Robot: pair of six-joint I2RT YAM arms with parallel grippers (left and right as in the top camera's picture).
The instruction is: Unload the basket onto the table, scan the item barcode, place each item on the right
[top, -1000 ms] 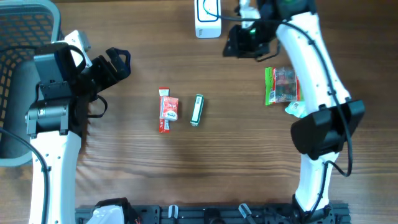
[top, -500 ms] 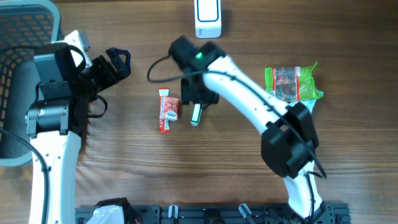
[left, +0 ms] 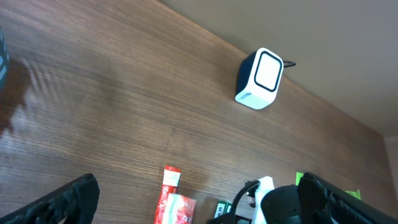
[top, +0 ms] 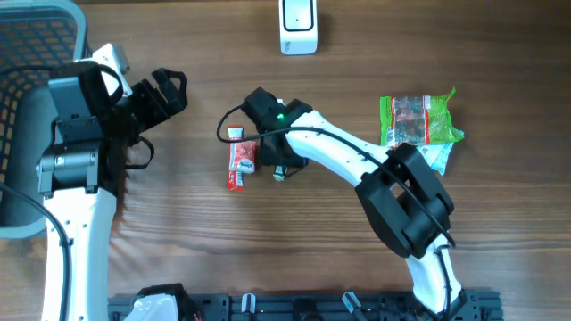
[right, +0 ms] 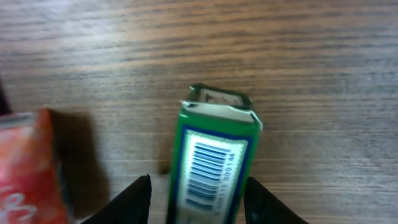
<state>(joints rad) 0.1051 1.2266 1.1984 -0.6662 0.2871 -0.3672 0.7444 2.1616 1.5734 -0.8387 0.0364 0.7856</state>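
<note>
A small green box (right: 214, 155) lies flat on the wooden table, barcode facing up. My right gripper (right: 199, 199) is down over it, open. Its fingers (right: 134, 199) straddle the box: the right one is at the box's edge, the left one stands a little apart. From overhead the right gripper (top: 281, 159) covers most of the green box (top: 279, 172). The white barcode scanner (top: 298, 25) stands at the table's far edge. My left gripper (top: 169, 89) hovers at the left, wide open and holding nothing. The scanner (left: 260, 78) shows in its view too.
A red packet (top: 241, 157) lies just left of the green box, about a box's width away from it. A green candy bag (top: 417, 120) lies at the right with a pale packet under its lower edge. A grey mesh basket (top: 27, 53) stands at the far left.
My right arm swung from beside the scanner to the middle of the table and came down over the green box. Its jaws widened, then narrowed around the box. The left arm stayed still.
</note>
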